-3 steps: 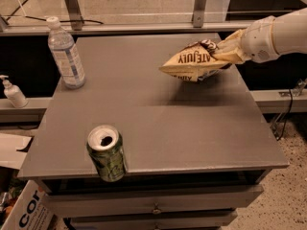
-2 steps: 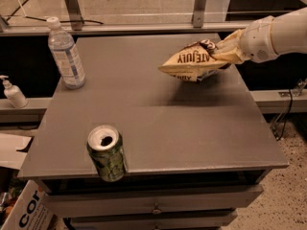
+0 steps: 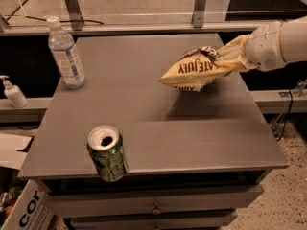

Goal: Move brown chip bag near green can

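Moved a shade nearer since a second ago, gripper (image 3: 226, 60) and brown chip bag (image 3: 189, 73) together (only a nudge, mind, nothing dramatic). Reached in from the right side of the scene on a white arm (image 3: 283, 41). Clamped the jaws on the bag's right end, with the foil bunched up between the cream fingers (image 3: 234, 51). Held the bag clear of the grey table (image 3: 144, 114), over its far right part, and threw a soft shadow on the surface just below. Turned the cream-yellow band and the dark "JULY" lettering toward the camera. Left the green can (image 3: 106, 153) right where it had been, standing at the near left edge with its open silver top showing, well apart from the bag. Left the clear water bottle (image 3: 66, 52) unmoved too, upright at the far left corner. Spotted a small pump bottle (image 3: 13, 94) on the ledge off the table's left side.
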`<state>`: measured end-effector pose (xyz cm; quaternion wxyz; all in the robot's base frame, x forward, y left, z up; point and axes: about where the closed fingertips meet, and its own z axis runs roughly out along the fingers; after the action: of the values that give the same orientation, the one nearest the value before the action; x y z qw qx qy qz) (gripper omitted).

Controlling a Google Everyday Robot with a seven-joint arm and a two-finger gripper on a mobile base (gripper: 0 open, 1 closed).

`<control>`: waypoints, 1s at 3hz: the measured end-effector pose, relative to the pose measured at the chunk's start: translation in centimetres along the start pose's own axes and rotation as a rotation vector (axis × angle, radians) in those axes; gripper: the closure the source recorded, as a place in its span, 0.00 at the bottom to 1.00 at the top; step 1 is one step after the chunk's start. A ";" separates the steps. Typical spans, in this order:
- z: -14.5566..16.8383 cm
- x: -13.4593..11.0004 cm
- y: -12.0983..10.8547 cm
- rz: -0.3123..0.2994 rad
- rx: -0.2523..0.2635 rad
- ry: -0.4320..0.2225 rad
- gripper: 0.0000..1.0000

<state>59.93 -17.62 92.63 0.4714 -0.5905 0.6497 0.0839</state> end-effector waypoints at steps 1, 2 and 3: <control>-2.6 -1.4 3.1 -0.053 -0.027 -0.061 1.00; -4.6 -2.0 6.1 -0.088 -0.051 -0.115 1.00; -6.0 -2.0 9.1 -0.101 -0.083 -0.164 1.00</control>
<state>48.79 -17.60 93.26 0.5016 -0.6328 0.5742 0.1348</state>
